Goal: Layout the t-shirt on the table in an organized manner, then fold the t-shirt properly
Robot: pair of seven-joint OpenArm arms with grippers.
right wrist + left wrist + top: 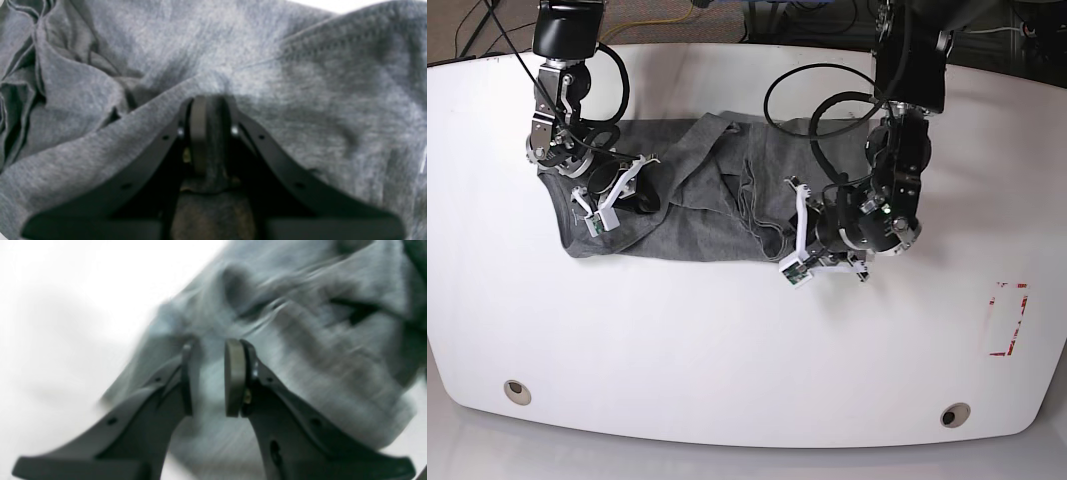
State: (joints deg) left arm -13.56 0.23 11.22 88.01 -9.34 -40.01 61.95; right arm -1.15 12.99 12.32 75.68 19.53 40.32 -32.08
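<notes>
Nearest the camera in the base view, the glossy white surface (727, 370) with curved edges shows two round grommet holes (517, 391) close to its front rim and a red tape rectangle (1007, 318) toward its right side.

Beyond that bare stretch lies the dark heather-grey cotton t-shirt (687, 215), spread crosswise over the middle of the surface, its front hem fairly straight and its centre rumpled into folds and ridges.

At the shirt's right end in the base view, the left pincer (210, 378) is moving well above the cloth. The left wrist view shows its two dark fingers with a clear gap between the pads (234, 376), and blurred grey fabric seen through that gap and beyond it; whether the pads actually pinch any cloth cannot be told through the motion blur. White surface shows to the left of the shirt edge in that view.

At the shirt's left end in the base view, the right pincer (210, 133) is down on the cloth near the shirt's outer edge. The right wrist view shows its black fingers drawn close together with a thick fold of grey fabric squeezed between them, so it is clamped on the t-shirt. A stitched hem runs diagonally across the upper right of that view, and deep creases bunch at the upper left.

Farther back, both black arms rise from the rear edge of the surface, with looping black cables (827, 90) draped over the shirt's far side.
</notes>
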